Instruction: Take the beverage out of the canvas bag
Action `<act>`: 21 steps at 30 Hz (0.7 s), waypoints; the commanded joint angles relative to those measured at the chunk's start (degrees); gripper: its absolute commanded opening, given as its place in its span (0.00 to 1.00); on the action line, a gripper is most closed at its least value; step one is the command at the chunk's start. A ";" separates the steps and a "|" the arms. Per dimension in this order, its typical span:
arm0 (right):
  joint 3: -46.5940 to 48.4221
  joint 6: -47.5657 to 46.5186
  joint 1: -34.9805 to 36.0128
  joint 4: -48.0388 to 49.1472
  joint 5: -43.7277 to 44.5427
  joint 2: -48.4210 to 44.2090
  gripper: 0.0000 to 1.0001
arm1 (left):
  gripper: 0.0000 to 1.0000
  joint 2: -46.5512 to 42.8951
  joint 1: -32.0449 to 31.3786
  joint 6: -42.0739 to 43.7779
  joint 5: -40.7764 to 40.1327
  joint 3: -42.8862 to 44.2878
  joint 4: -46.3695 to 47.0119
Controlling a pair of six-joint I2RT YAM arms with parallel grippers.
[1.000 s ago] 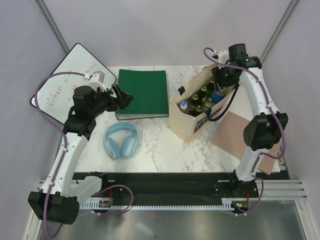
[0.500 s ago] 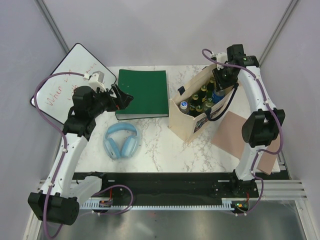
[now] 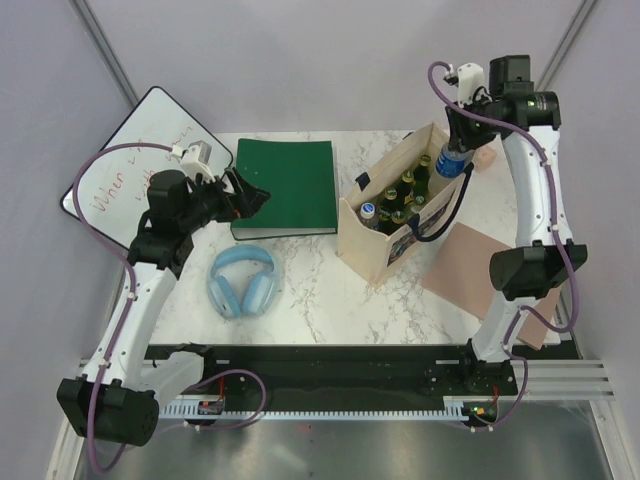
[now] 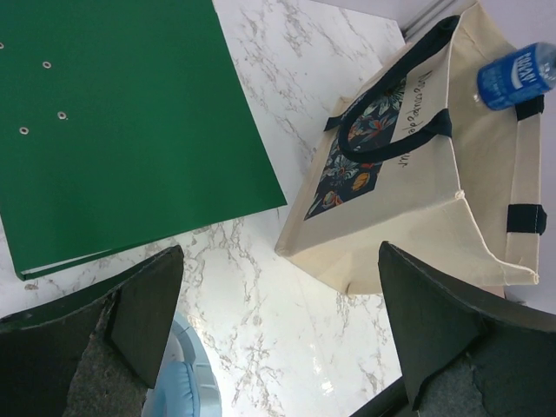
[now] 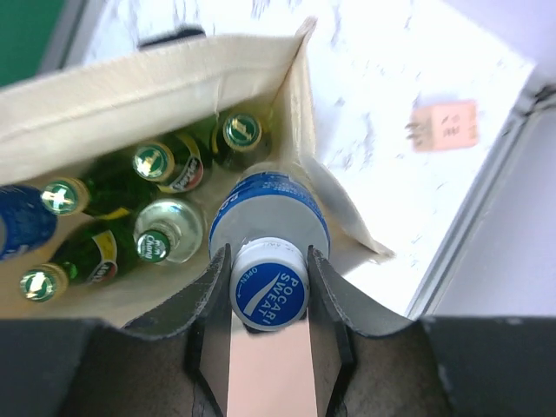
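The beige canvas bag (image 3: 395, 215) with black straps and a dark printed panel stands right of centre; it also shows in the left wrist view (image 4: 417, 165) and from above in the right wrist view (image 5: 130, 95). Several green bottles (image 5: 161, 165) and a clear one stand inside. My right gripper (image 3: 458, 150) is shut on the blue-and-white cap of a blue Pocari Sweat bottle (image 5: 269, 221), held above the bag's far right corner; it shows in the top view (image 3: 448, 160) and the left wrist view (image 4: 517, 74). My left gripper (image 3: 245, 192) is open and empty over the green binder's edge.
A green binder (image 3: 285, 185) lies left of the bag, blue headphones (image 3: 242, 280) in front of it. A whiteboard (image 3: 125, 160) leans at the far left. A brown board (image 3: 480, 265) lies right of the bag, and a small pink tag (image 5: 443, 124) behind it.
My right gripper has risen with the blue bottle, lifting it up out of the bag's far right corner. The left arm has not moved.
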 commanded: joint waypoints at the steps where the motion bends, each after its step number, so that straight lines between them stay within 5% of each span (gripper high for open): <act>1: 8.37 1.60 -1.25 8.20 -3.15 -8.33 0.00 | 1.00 -0.01 -0.05 -2.12 2.02 1.53 3.06; 11: 16.11 5.90 -10.20 15.32 -4.64 -11.40 0.00 | 1.00 0.08 -0.14 -3.09 2.99 1.09 4.20; 21: 8.65 15.74 -28.93 25.78 -13.16 -15.81 0.00 | 1.00 -0.01 -0.49 -3.70 3.78 1.44 4.64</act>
